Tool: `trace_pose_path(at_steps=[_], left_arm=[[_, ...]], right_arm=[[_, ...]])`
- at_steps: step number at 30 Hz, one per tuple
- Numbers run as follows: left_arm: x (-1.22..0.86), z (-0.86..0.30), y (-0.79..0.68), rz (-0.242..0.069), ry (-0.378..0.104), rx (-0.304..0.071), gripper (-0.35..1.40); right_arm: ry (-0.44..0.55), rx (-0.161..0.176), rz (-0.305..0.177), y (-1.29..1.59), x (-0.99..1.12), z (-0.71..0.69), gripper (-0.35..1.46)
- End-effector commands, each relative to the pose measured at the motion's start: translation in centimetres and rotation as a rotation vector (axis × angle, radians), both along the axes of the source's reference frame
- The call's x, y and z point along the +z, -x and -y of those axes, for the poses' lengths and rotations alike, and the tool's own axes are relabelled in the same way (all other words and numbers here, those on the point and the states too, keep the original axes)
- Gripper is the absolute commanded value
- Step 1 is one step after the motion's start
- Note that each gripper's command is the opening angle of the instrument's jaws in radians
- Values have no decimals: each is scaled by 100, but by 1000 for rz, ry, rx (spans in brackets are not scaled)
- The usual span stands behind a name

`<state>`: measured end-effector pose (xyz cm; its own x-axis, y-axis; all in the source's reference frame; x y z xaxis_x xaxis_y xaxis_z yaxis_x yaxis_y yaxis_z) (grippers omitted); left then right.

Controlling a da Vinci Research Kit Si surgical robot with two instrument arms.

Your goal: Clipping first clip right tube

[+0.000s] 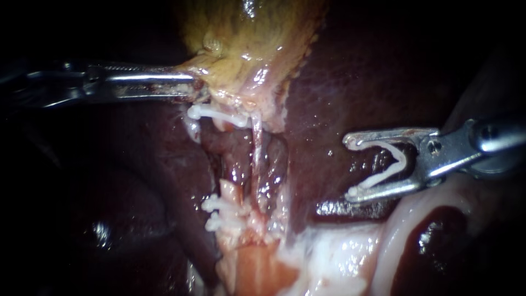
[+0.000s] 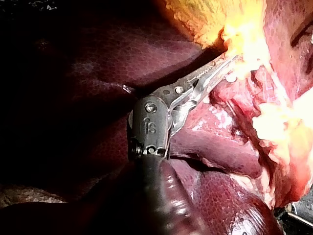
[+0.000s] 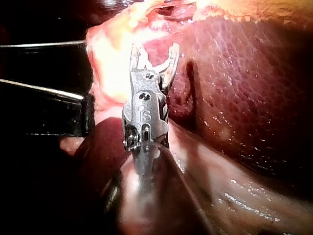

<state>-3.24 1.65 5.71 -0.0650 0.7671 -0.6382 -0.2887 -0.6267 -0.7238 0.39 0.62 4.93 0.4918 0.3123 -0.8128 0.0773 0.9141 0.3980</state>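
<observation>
Now your left instrument (image 1: 189,83) has its jaws clamped on the gallbladder's (image 1: 246,49) lower edge. Your right instrument (image 1: 350,167) carries a white clip (image 1: 401,160) between wide-spread jaws (it touches both), over the liver (image 1: 350,82), apart from the thin right tube (image 1: 256,153).

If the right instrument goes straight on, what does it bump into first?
Likely the right tube in the middle, though its clip may brush the liver first; depth is unclear.

Dark red liver (image 1: 356,82), gallbladder (image 1: 252,44) and thin tube (image 1: 256,151) lying on it
</observation>
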Motion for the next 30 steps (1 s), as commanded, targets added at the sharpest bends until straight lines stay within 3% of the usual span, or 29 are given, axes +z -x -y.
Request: trace_pose_path(at_steps=[1, 7, 15, 20, 24, 30], left_arm=[[-1, 0, -1, 1, 0, 1, -35], [-23, -7, -21, 9, -14, 13, -35], [-67, -20, -60, 33, -22, -30, -35], [-72, -20, -59, 31, -29, -35, -35], [-72, -19, -58, 30, -28, -36, -35], [-74, -18, -56, 29, -28, -38, -35]], right_arm=[[1, 0, -1, 0, 0, 0, 50], [1, 0, -1, 0, 0, 0, 50], [-14, -22, -11, -3, 0, -1, 50], [-34, -49, -26, -18, 2, 0, 50], [-82, -98, -46, -36, 9, 7, 50], [-133, -106, -33, -76, 29, 21, 50]])
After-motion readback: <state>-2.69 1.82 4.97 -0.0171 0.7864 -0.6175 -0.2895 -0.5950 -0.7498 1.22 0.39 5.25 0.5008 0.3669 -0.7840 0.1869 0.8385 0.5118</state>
